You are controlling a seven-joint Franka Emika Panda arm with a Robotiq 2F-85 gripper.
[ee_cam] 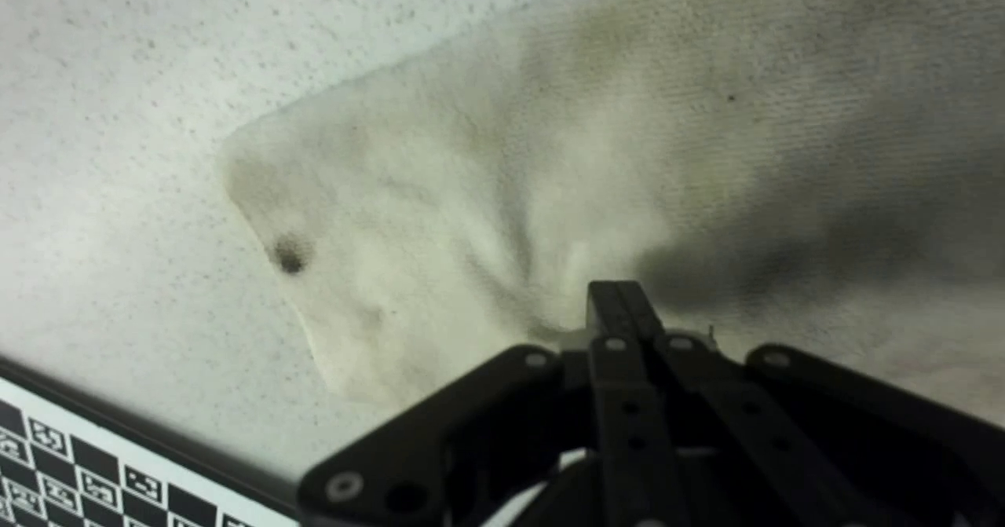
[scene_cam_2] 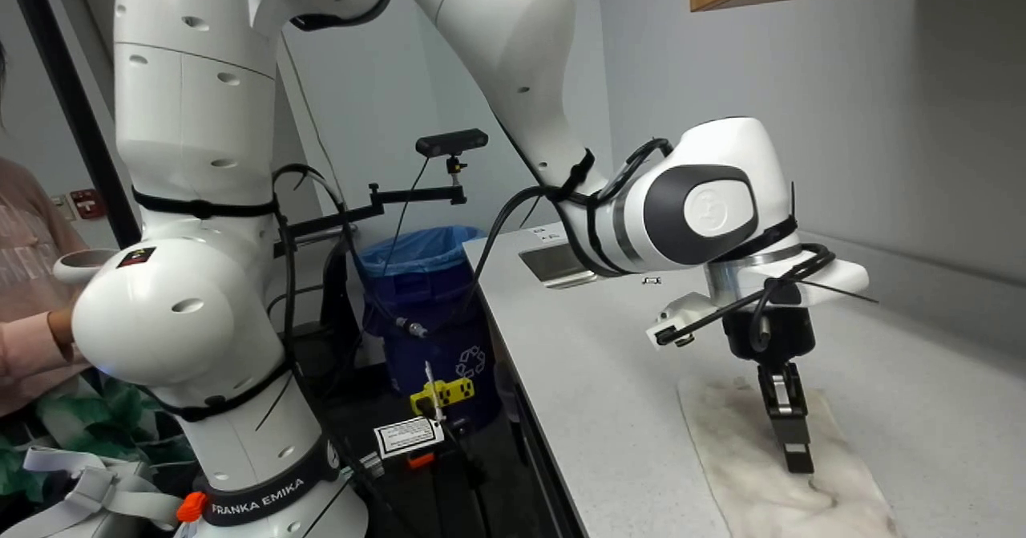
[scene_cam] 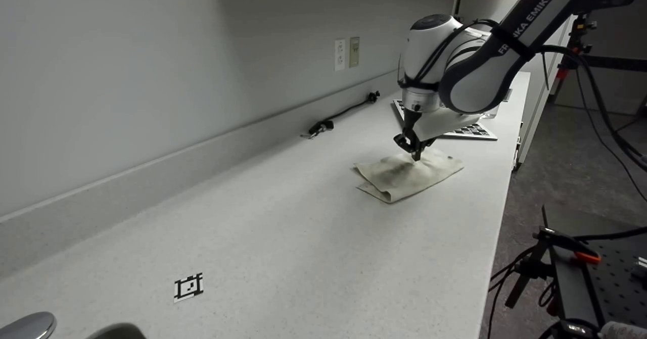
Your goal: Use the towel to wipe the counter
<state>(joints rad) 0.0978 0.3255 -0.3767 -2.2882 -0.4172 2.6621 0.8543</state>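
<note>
Wrist view: gripper (ee_cam: 624,303) is closed tight & points down at folds in the towel (ee_cam: 424,189), can't tell if any's pinched, & towel's spread on the counter (ee_cam: 118,118), prob so each drag wipes a lot
</note>
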